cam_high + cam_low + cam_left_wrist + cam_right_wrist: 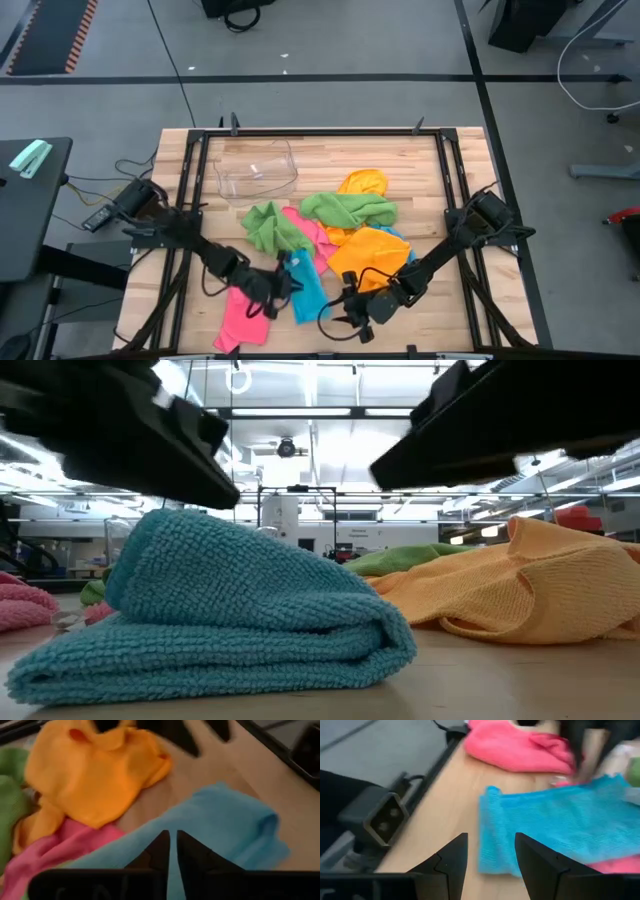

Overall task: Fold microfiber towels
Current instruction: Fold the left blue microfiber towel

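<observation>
A sky-blue towel (308, 288) lies folded over on the table near the front edge, its rounded fold (380, 635) showing in the low view. A pink towel (243, 315) lies flat to its left, with bare wood between them. My left gripper (272, 300) is at the blue towel's left edge, fingers (162, 845) only a slit apart over the blue cloth (225, 825), with nothing between them. My right gripper (352, 322) is just right of the blue towel, open and empty (491, 845), facing the towel's end (495, 835). My left gripper comes at the blue towel slanting down from the table's left. Whether its fingertips touch the cloth I cannot tell.
Behind the blue towel, an orange towel (368, 255), two green towels (270, 230) (348, 208) and another orange one (362, 183) lie crumpled in a heap. A clear plastic tub (257, 170) stands at the back left. Bare wood shows along the front edge.
</observation>
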### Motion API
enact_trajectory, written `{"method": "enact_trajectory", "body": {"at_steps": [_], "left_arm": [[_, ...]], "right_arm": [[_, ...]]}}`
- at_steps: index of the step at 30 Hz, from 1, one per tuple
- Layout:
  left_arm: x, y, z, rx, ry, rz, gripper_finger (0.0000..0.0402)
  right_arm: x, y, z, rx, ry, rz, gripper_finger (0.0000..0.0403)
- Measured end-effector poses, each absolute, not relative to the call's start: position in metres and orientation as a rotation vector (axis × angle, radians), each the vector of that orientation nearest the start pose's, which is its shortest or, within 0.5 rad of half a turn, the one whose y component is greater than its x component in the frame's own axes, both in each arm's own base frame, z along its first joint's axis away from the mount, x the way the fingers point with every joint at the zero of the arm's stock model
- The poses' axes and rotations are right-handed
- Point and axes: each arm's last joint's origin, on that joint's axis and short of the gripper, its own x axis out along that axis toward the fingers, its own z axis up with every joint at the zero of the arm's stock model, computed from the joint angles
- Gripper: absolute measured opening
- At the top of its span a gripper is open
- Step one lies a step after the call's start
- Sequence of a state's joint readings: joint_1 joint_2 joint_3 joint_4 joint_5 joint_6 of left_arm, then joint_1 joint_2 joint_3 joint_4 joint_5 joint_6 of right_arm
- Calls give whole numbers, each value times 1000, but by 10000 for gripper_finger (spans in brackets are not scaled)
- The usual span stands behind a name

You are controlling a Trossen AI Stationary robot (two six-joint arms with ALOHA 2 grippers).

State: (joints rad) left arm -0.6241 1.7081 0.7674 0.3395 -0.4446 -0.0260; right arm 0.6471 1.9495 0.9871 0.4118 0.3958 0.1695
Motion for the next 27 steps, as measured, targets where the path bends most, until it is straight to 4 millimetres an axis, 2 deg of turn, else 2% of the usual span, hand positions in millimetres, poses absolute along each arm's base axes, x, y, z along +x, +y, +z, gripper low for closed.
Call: {"method": "enact_trajectory", "body": {"at_steps": [13,19,22,27], "left_arm": [[289,-245,149,396,619,-297,188],[294,-248,142,347,681,-361,210],[296,-246,134,363,697,-357,210],[293,-250,136,414,687,-385,211]], "right_arm": [[322,218,135,-86,481,179,172],[322,219,136,-80,469,183,172],[322,219,136,-75,470,182,172],[322,219,135,-69,476,182,172]]}}
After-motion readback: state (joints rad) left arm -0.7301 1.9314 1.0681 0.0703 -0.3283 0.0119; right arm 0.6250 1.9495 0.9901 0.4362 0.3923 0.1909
